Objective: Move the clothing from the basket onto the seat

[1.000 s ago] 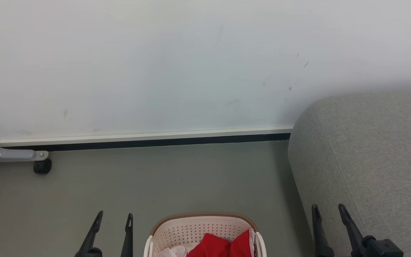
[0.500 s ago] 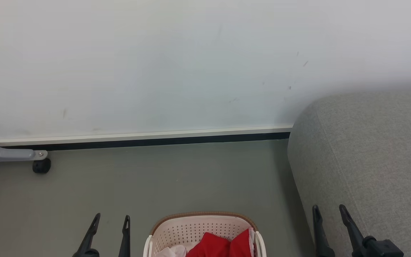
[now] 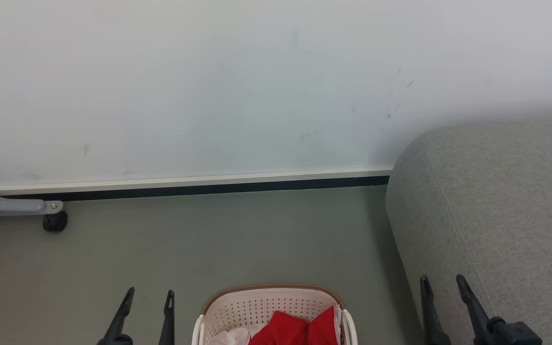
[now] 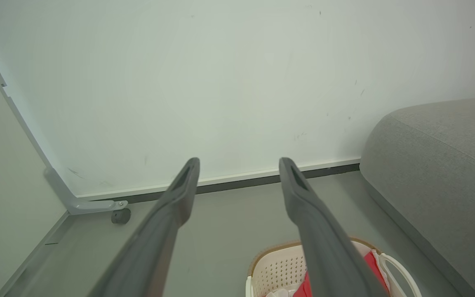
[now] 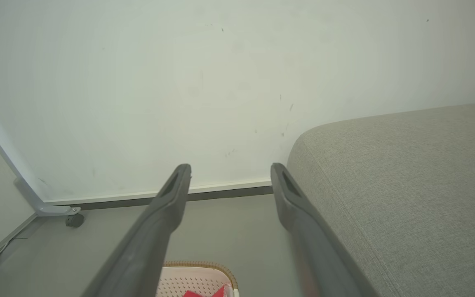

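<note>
A: How does the left arm stand?
B: The left gripper [image 3: 150, 293] rises at the lower left of the head view. Its 2 dark fingers point toward the wall [image 3: 209, 96] and lean a little to the right. The jaws are spread wide and nothing is between them. It hangs over the floor [image 3: 237, 239], just left of the basket.

A: And the basket?
B: The basket [image 3: 271, 288] stands on the floor between the 2 grippers, well apart from the floor's far edge under the wall. Its rounded, brown-rimmed end points to the wall. The near part is cut off, so I cannot tell its long axis.

A: Where is the clothing?
B: The clothing [image 3: 295, 330] lies inside the basket. The red heap is toward the right side and a pale piece is at the left. A white-stitched trim runs upright beside the right handle.

A: The right arm?
B: The right gripper [image 3: 442, 280] rises at the lower right, fingers toward the wall and leaning slightly left. It is also wide open and holds nothing. It shows against the left side of the seat [image 3: 496, 201], which stands at the floor's right edge with its rounded side facing left.
</note>
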